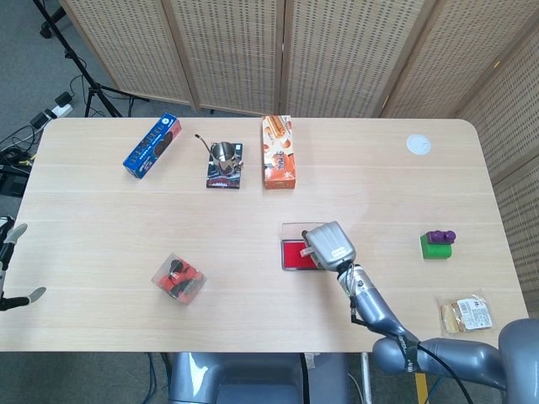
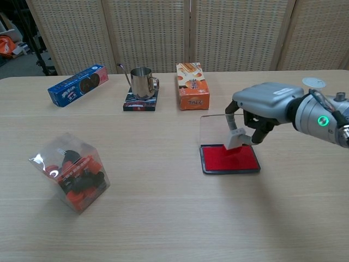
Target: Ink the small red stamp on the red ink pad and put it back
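The red ink pad [image 2: 229, 159] lies open on the table, its clear lid [image 2: 212, 130] standing up behind it; from the head camera the red ink pad [image 1: 295, 253] shows just left of my right hand [image 1: 329, 245]. In the chest view my right hand [image 2: 265, 105] pinches the small pale-bodied stamp [image 2: 235, 138] and holds it a little above the pad's right half, clear of the ink. The head view hides the stamp under the hand. At the far left table edge, my left hand [image 1: 12, 268] shows only some spread fingers holding nothing.
A blue box [image 1: 152, 145], a metal cup on a coaster [image 1: 223, 156] and an orange box [image 1: 278, 151] line the back. A clear box of red and black pieces [image 1: 178, 278] sits front left. At the right are a green-purple block [image 1: 437, 244], a snack packet [image 1: 466, 314] and a white disc [image 1: 418, 144].
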Robot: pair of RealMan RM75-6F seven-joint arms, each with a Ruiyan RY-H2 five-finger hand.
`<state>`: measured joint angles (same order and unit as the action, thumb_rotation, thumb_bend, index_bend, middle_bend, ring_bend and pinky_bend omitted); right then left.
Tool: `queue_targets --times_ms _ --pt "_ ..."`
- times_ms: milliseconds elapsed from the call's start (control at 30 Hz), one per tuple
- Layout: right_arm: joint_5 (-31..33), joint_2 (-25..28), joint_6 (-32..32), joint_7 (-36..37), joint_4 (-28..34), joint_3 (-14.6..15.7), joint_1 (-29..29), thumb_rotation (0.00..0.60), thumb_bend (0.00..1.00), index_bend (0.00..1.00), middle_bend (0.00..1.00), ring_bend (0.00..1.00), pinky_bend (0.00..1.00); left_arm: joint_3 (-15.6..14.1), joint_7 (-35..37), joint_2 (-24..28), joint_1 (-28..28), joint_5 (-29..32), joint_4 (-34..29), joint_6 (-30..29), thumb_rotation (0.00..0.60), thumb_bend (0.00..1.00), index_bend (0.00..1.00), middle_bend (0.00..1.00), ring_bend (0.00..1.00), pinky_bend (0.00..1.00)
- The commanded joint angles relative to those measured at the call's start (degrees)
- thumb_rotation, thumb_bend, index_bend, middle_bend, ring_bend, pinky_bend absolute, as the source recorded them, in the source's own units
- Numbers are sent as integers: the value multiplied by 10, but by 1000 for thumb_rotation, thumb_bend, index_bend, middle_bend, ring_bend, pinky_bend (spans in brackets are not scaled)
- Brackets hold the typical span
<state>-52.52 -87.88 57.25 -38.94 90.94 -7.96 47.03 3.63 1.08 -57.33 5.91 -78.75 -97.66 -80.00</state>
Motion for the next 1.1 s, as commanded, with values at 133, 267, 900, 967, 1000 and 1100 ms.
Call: queue_targets --times_ms 133,267,900,967,1000,1100 --pt "6 59 6 31 29 -12 -16 600 620 569 953 974 1000 0 0 0 0 -1 -1 -1 600 0 0 0 0 0" --pt "13 82 -2 57 21 -12 -26 600 619 569 953 974 1000 -1 -3 0 0 -2 -2 0 600 0 0 0 0 0" --pt "-32 83 -46 183 -83 20 -72 600 616 569 953 974 1000 -5 -19 -5 0 -9 -2 -4 600 0 0 0 0 0" --pt "-33 80 -51 189 -93 22 -74 600 615 569 953 974 1000 -5 -19 -6 0 -9 -2 -4 600 0 0 0 0 0" --pt "-33 79 -53 191 -97 22 -74 600 614 569 953 974 1000 -5 -20 -6 0 -9 -3 -4 600 0 0 0 0 0" --pt "-32 75 -59 196 -109 23 -76 600 608 569 953 974 1000 -5 -21 -6 1 -9 -3 -3 600 0 0 0 0 0"
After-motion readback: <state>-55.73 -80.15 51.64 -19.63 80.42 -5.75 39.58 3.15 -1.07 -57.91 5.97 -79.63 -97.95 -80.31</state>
